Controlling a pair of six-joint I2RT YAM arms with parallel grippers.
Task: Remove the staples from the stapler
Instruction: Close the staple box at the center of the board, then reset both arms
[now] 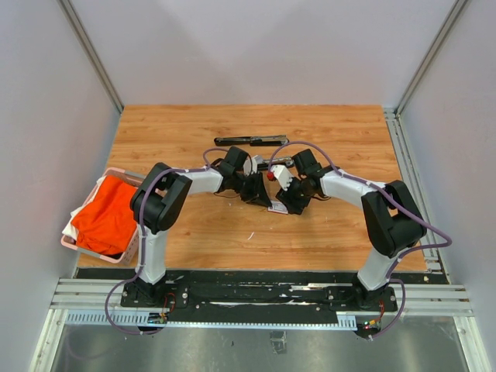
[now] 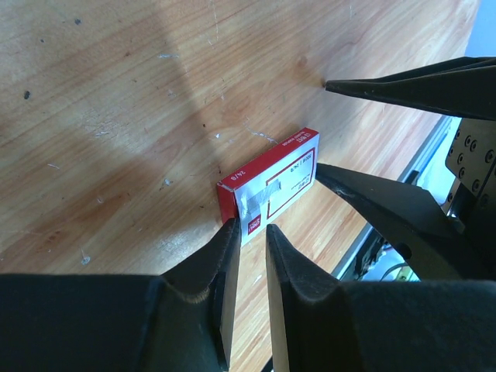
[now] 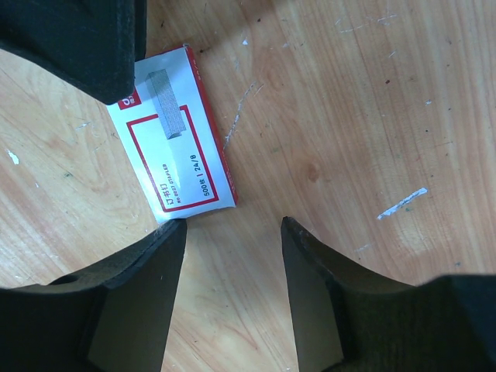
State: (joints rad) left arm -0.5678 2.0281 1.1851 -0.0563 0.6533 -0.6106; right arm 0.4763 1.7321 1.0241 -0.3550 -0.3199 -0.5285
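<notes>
Right gripper (image 3: 232,225) jaws apart, one tip touching box (image 3: 174,132). Left gripper (image 2: 250,229) nearly together at box's end, grip unclear. Stapler (image 1: 252,140) well apart, far side; staples unseen. Risk: arms shove box, stapler stays loaded.

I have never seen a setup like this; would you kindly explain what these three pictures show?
Two robot arms are bolted to a wooden table, each ending in a two-finger gripper. The wide picture looks down from above; the other two come from wrist cameras. The left gripper has its fingers nearly together at one corner of a small red-and-white box; whether they grip it is unclear. The right gripper is open at the box's other end. A black stapler lies farther back; a pink basket with orange cloth sits at the left.
</notes>
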